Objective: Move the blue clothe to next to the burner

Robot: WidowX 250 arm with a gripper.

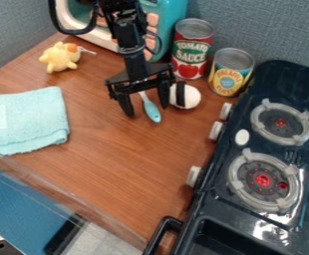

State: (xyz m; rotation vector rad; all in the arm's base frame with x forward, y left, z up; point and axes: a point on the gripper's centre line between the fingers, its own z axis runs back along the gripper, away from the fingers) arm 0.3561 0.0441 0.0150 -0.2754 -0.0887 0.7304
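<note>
One gripper [146, 105] is hanging left of the stove [277, 74], fingers standing wide apart and holding nothing, while the blue cloth [28, 119] is lying folded farther left of the stove.

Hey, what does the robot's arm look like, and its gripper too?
The arm is black, with a bulky, angular upper part and a slimmer section below. A thick black cable loops beside it. The gripper is black too: a wide crosspiece carrying two long, narrow fingers. I can't make out any markings on it.
</note>
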